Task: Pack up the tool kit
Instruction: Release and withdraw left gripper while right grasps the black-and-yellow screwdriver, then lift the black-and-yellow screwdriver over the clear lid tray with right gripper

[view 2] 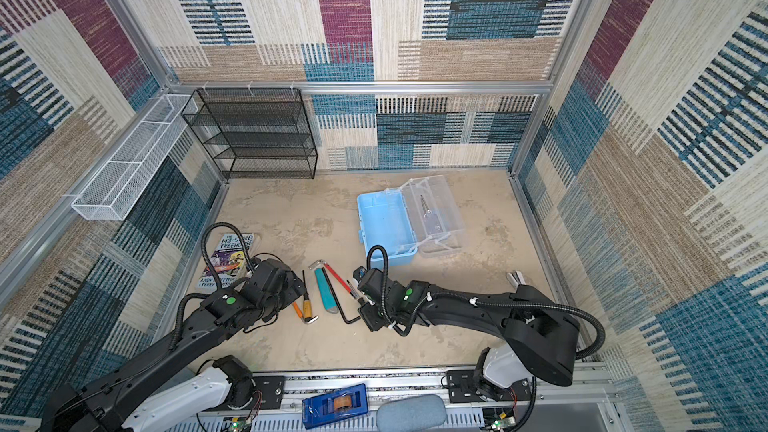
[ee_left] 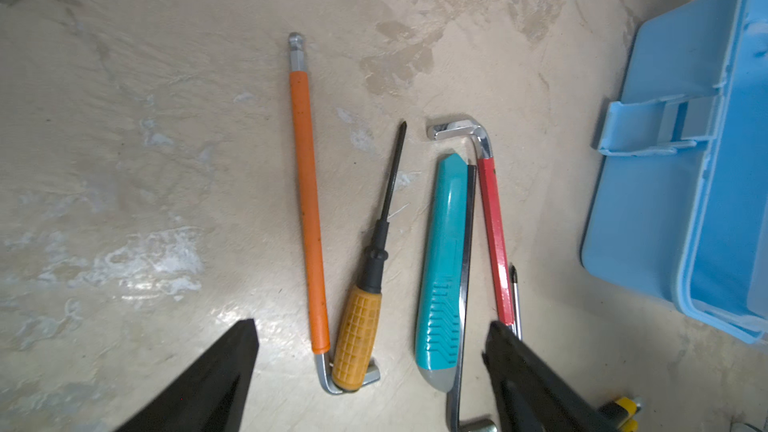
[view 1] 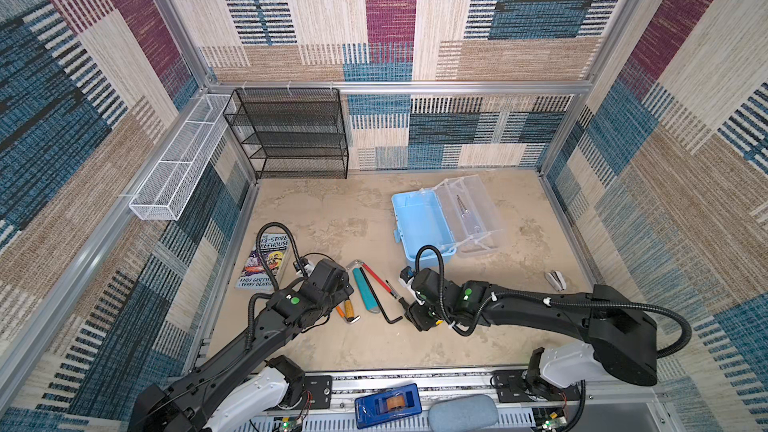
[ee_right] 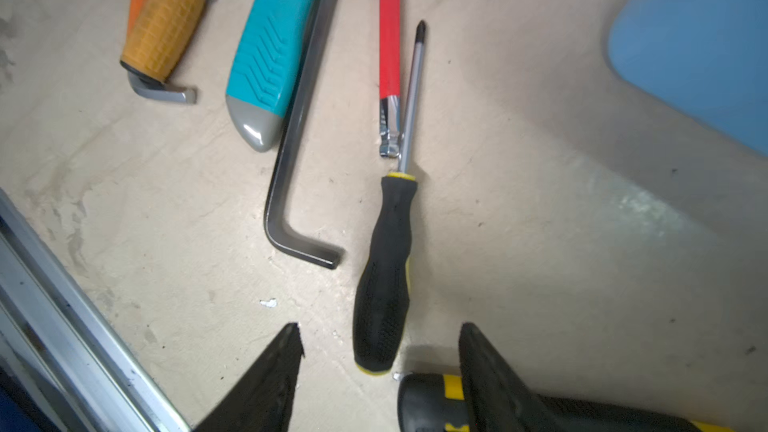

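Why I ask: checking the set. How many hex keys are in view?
3: orange-sleeved hex key beside the yellow-handled screwdriver; dark hex key against the teal knife; red-sleeved hex key beside that. Others may be hidden.

Both top views are bright and evenly lit from above, with only soft shadows on the table [view 1: 332, 209]. Wide-angle distortion bows the aluminium frame [view 1: 399, 87] toward the edges. In the left wrist view, glare whitens the tabletop beside the orange-sleeved hex key [ee_left: 307, 201]. The right wrist view is softer: the pale blue case [ee_right: 685, 56] is blurred, and a broad shadow lies beside it.
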Robot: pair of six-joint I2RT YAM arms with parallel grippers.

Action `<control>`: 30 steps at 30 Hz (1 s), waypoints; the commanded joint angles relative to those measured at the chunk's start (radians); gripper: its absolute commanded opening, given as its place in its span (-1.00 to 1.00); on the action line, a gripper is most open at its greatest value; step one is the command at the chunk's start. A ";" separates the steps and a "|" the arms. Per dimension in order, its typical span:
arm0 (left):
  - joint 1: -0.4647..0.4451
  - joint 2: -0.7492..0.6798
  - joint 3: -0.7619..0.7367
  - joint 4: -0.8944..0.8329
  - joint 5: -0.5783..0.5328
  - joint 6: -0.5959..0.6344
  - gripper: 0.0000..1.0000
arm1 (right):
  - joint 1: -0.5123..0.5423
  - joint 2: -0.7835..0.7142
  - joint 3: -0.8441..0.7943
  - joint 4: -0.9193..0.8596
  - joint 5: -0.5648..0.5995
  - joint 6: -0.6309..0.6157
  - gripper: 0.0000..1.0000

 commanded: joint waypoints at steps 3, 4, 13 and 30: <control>0.001 -0.007 -0.012 -0.037 -0.010 0.001 0.78 | 0.020 0.054 0.007 -0.019 0.036 0.042 0.24; 0.001 -0.002 -0.013 -0.037 -0.006 0.005 0.77 | 0.021 0.062 0.009 -0.015 0.040 0.045 0.23; 0.001 0.041 0.012 -0.038 0.013 0.058 0.77 | 0.022 0.143 0.072 -0.031 0.104 0.032 0.02; 0.001 0.074 0.023 -0.028 0.028 0.089 0.74 | -0.009 0.141 0.095 -0.022 0.054 0.019 -0.58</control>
